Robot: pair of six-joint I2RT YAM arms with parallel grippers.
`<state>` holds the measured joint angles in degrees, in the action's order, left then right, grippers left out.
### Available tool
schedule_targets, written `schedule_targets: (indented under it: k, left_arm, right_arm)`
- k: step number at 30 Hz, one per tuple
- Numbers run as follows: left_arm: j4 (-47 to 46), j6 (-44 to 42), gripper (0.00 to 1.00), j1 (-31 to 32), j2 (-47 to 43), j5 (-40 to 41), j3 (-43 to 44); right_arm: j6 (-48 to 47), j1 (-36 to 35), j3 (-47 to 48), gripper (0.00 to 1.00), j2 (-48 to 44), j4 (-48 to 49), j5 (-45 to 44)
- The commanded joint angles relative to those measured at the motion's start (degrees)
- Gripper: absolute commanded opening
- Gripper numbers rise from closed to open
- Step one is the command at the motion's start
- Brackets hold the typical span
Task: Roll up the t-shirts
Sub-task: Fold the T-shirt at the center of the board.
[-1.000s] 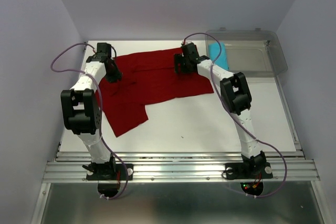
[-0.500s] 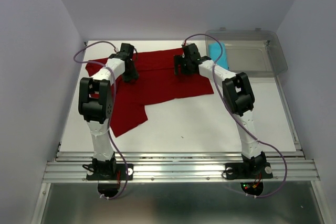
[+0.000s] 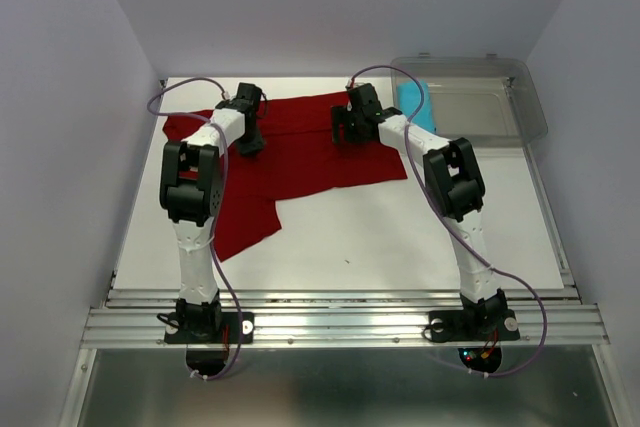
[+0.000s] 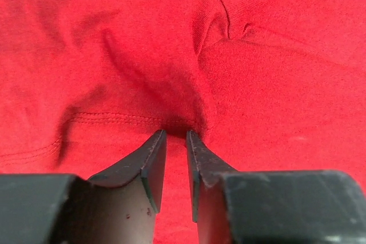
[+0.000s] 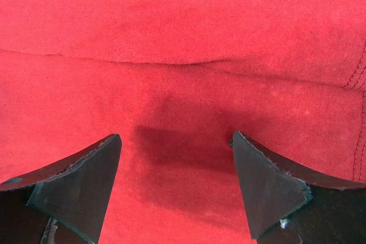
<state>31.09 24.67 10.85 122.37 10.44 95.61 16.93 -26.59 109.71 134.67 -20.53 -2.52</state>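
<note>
The dark red t-shirt [image 3: 300, 152] lies spread across the far half of the table, one part trailing toward the front left. My left gripper [image 3: 248, 139] is down on its upper left part. In the left wrist view the jaws [image 4: 173, 135] stand a narrow gap apart, and a ridge of red cloth [image 4: 257, 84] bunches up at their tips beside a stitched hem. My right gripper [image 3: 345, 132] sits on the shirt's upper right part. Its fingers [image 5: 175, 139] are spread wide over flat red cloth [image 5: 183, 27], holding nothing. The cyan-blue t-shirt [image 3: 416, 107] lies rolled in the bin's left end.
A clear plastic bin [image 3: 530, 107] stands at the back right corner of the table. The white table top [image 3: 400, 237] stretches from the shirt to the metal rail at the near edge. Grey walls close in the left, back and right sides.
My left arm has swung right from the shirt's left edge toward its middle, uncovering the left sleeve. Its jaws widened a little and narrowed again. The right arm has not moved.
</note>
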Motion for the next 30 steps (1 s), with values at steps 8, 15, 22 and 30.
schedule_targets:
  k: [8, 15, 22, 30]
  left_arm:
    - [2.0, -0.2, 0.00, 1.1, -1.3, 0.5, 3.5]
    - [2.0, 0.1, 0.00, 1.1, -3.7, -2.3, 3.2]
    - [1.7, -0.1, 0.00, 1.1, -5.0, -4.9, 2.8]
    - [1.7, -1.3, 0.28, 2.2, -5.6, -0.2, 2.1]
  right_arm:
    - [0.6, -0.1, -0.4, 0.84, -3.5, 0.9, 0.5]
    - [0.6, -0.1, -0.6, 0.84, -3.7, 0.9, 0.4]
    - [0.5, -0.1, -1.3, 0.84, -4.0, 1.0, 0.4]
    - [0.8, -0.1, -1.3, 0.84, -3.8, 1.3, 0.9]
